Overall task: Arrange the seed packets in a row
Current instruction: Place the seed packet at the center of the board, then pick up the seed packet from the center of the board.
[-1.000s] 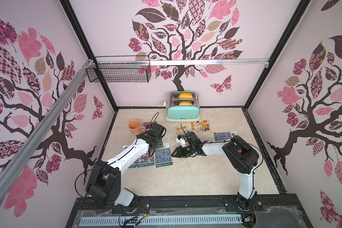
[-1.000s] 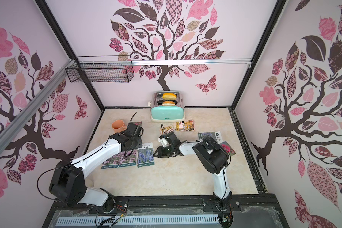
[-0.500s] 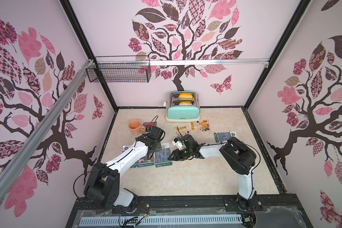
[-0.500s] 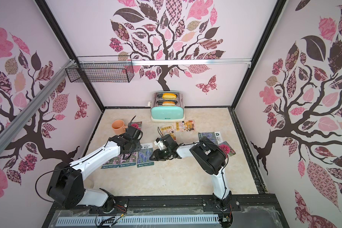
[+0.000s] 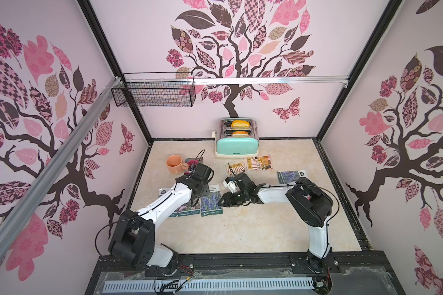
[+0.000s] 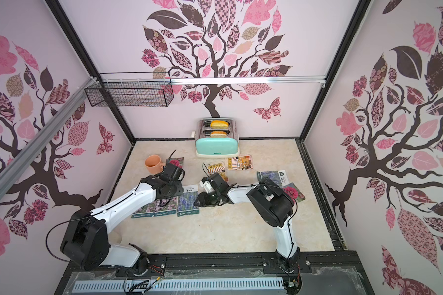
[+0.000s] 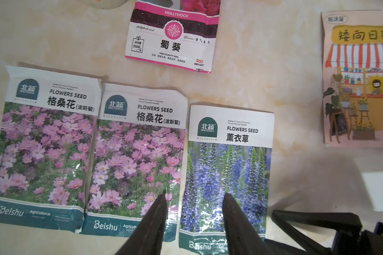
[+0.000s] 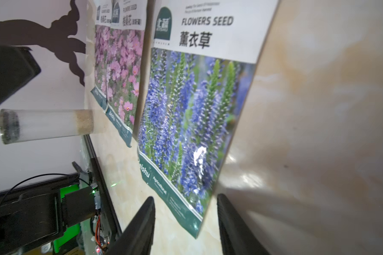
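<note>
Right arm (image 5: 274,195) has edged to the row's 3 o'clock end; left arm (image 5: 169,201) swung over it. Left jaws, right jaws: released, empty. Lavender packet (image 7: 228,172) flat on bench (image 5: 241,229), 9 o'clock, third beside cosmos pair (image 7: 139,159). Likely placed; five still scattered.

Cosmos packets (image 7: 44,150), pair: pink-purple blooms on green, white header, teal footer.
Lavender packet (image 7: 228,176): blue-violet spikes, green tips, same white-teal bands.
Hollyhock packet (image 7: 170,37): magenta, black stripe, white base.
Shopfront packets (image 5: 257,163) nearest toaster (image 5: 237,146): orange, red-white awnings.
Toaster: mint, chrome top.
Mug (image 5: 174,164): peach.
Tabletop (image 5: 241,229): cream marbling.
</note>
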You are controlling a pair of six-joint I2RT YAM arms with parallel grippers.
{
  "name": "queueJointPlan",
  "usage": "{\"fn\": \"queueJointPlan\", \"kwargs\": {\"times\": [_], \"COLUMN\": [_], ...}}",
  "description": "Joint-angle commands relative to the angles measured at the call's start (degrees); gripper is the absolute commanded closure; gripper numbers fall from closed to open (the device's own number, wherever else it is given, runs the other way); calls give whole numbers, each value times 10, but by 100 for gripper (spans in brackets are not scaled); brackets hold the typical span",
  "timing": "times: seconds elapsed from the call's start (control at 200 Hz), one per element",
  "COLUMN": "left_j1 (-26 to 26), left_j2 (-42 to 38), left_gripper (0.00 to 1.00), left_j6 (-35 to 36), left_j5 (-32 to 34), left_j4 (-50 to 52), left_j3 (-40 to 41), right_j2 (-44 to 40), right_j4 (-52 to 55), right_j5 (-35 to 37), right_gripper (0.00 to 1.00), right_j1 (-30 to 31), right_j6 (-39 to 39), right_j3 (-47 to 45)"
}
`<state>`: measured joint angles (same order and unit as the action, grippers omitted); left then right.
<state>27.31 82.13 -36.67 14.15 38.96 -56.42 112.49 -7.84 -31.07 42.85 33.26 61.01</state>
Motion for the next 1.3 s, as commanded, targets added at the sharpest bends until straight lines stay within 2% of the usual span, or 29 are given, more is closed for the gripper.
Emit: {"fn": "queueJointPlan", "kwargs": {"times": [0.0,0.08,0.165,0.245,0.34,0.455,0.525,0.665,0.89,1.295], "left_j1": [8,41,88,115,144,171,181,187,190,191], "left_j2": [2,32,94,170,264,378,445,554,665,726], "left_gripper": [54,54,54,54,53,52,51,50,47,41], "left_j6": [29,55,83,104,128,166,181,175,172,157], "left_j5": [-40,-51,-40,-74,-101,-122,-129,-152,-198,-217], "left_j4": [-61,-91,-99,-117,-146,-118,-93,-45,-11,-15], "left_j3": [-2,-34,-106,-186,-280,-426,-515,-666,-795,-832], "right_j2": [-61,-120,-179,-208,-206,-191,-172,-126,-77,-19], "right_j4": [61,91,99,116,128,103,81,115,130,141], "right_j5": [68,90,104,126,126,130,129,155,163,157], "right_gripper": [51,50,48,48,48,47,47,45,43,40], "right_j1": [-46,-98,-176,-248,-342,-425,-455,-482,-540,-637], "right_j6": [-34,-59,-65,-76,-75,-52,-44,-56,-45,-55], "right_j3": [-23,-40,-68,-80,-77,-81,-76,-11,39,58]}}
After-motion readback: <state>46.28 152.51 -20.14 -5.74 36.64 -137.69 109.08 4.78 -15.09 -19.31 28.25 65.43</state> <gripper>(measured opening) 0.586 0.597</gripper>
